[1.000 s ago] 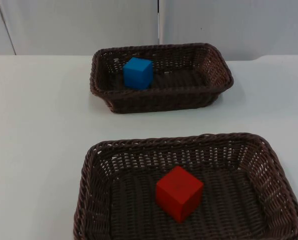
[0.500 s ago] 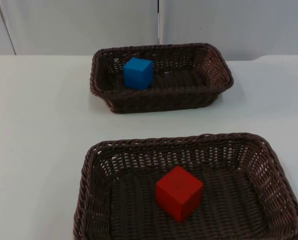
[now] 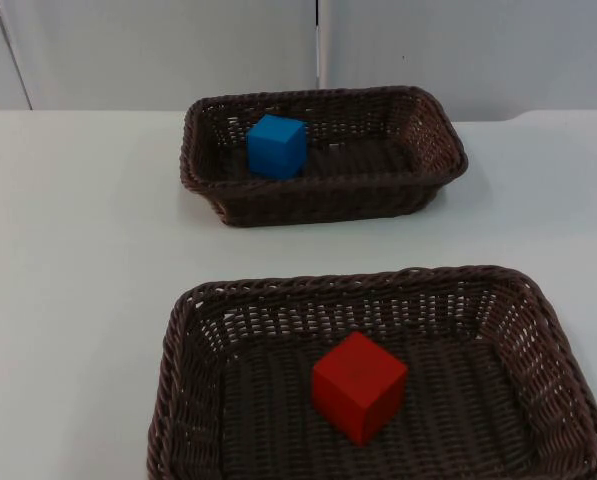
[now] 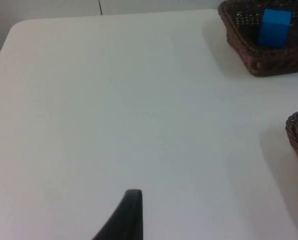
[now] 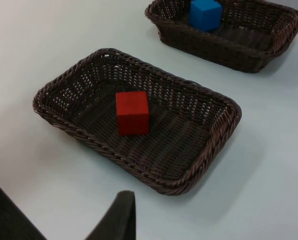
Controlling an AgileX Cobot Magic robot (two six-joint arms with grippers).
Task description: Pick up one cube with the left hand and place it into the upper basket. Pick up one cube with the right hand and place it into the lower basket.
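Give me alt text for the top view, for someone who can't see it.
Two dark wicker baskets sit on a white table, each holding one cube: a blue cube in the upper basket near the grey wall, and a red cube in the lower basket closest to the camera.

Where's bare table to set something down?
Bare white table lies left of both baskets, plus the strip between the upper basket and the lower basket. Blue cube and red cube occupy the basket floors.

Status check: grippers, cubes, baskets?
Left gripper over bare table, right gripper beside lower basket. Blue cube in upper brown wicker basket; red cube in lower brown wicker basket. Nothing obstructing.
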